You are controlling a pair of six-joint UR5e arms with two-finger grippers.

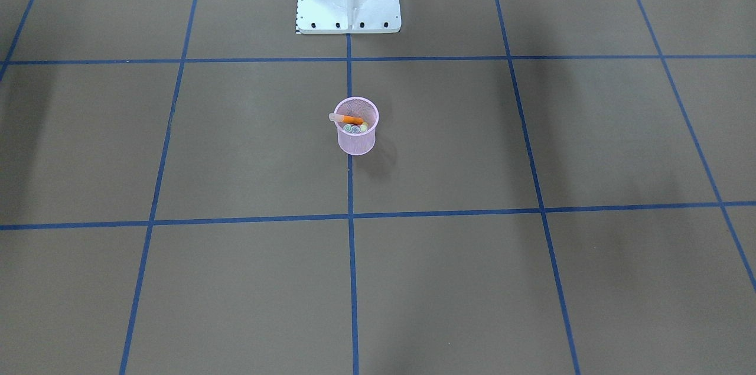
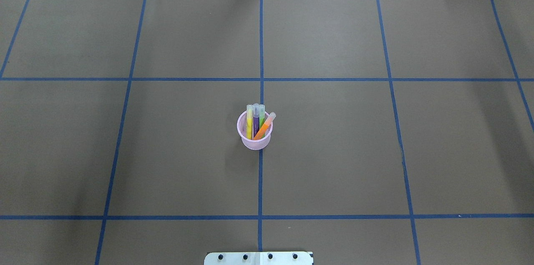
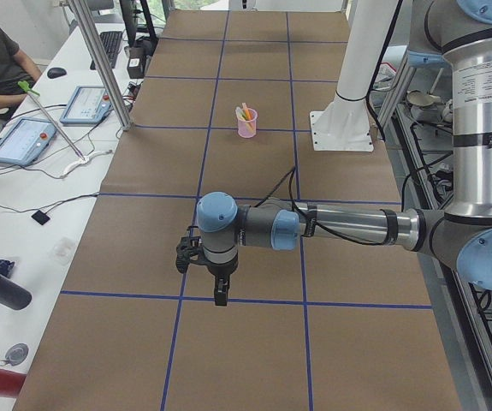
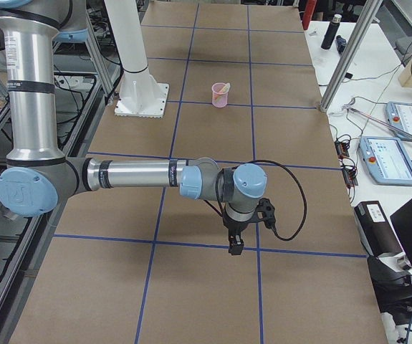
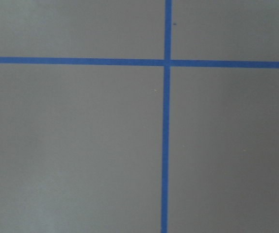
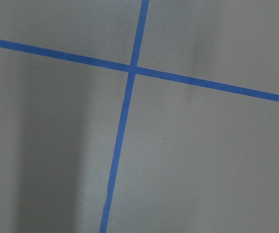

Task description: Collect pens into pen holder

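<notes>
Pens, all 4, stand in the pen holder; whether left tool or right tool is clenched cannot be told.

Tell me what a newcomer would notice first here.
A pink mesh cup stands in the middle of the table, holding a yellow pen, a purple pen and a green pen side by side, plus an orange pen leaning. The left arm and right arm stretch well above the table's ends, far from it.
</notes>
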